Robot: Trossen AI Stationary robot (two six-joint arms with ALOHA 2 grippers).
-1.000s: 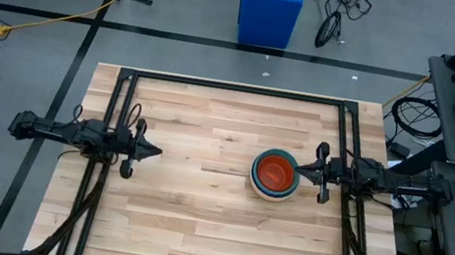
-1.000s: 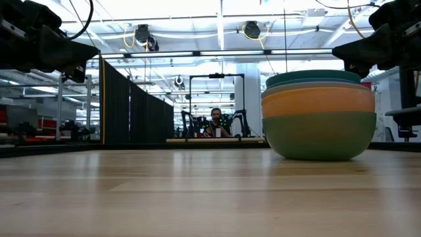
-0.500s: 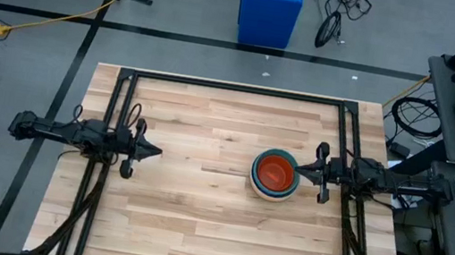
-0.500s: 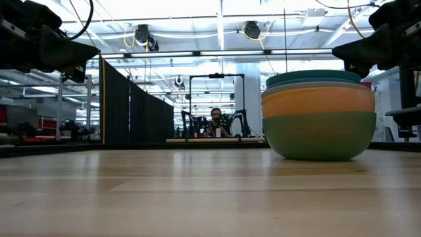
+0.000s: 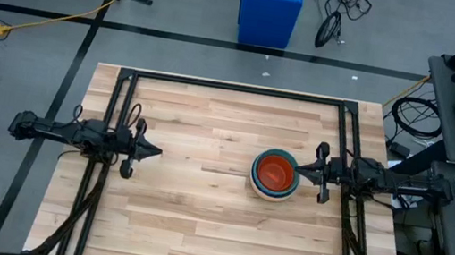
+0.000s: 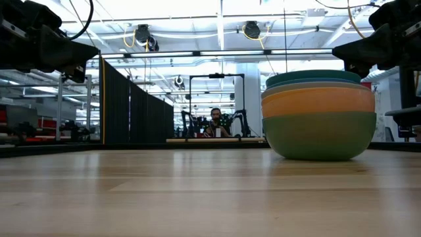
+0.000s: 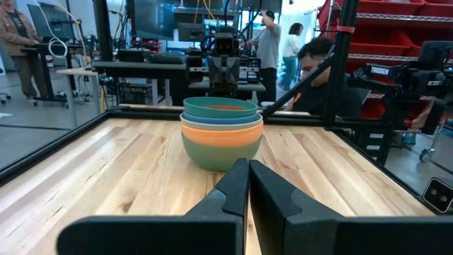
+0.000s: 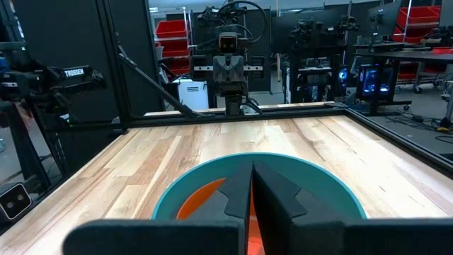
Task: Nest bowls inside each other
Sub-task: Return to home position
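The bowls (image 5: 274, 174) stand nested in one stack on the wooden table, right of its middle. The sage green bowl (image 6: 320, 135) is at the bottom, its base on the wood; an orange band (image 6: 318, 103) and pale and teal rims (image 7: 220, 108) rise above it, and a red-orange inside (image 5: 275, 171) shows on top. My left gripper (image 5: 158, 151) hovers shut at the table's left side, far from the stack. My right gripper (image 5: 297, 168) hovers shut just right of the stack and above its teal rim (image 8: 283, 168), pointing level toward it.
A black metal frame (image 5: 233, 89) borders the far side of the table and both flanks. A big blue bin (image 5: 270, 7) stands on the floor beyond the far edge. Bare wood (image 5: 195, 222) spans the middle and the near side. People show in the room behind.
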